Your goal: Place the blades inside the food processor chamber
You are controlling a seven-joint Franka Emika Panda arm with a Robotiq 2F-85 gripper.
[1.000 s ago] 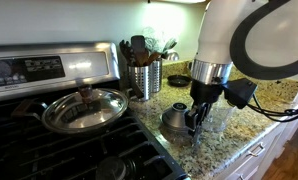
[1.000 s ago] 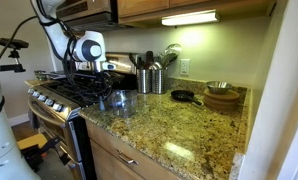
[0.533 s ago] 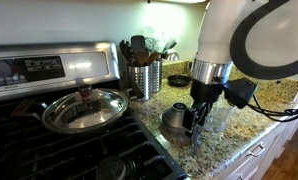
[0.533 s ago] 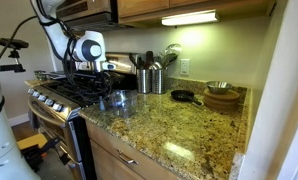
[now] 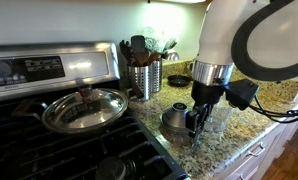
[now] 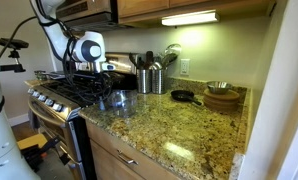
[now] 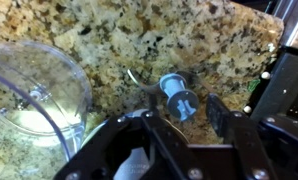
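On counter (image 7: 139,40) by chamber (image 7: 34,95), blades (image 7: 177,95) prob. within spread gripper (image 7: 169,115).

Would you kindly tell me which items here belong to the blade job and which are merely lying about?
Job in hand: blades, food processor chamber, gripper.
Lying about: grey dome, utensil canister, glass-lidded pan, metal bowl.

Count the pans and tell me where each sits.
2. A glass-lidded pan on the stovetop; a small black skillet on the granite counter, past the utensil canister. Others may be hidden behind the robot arm.
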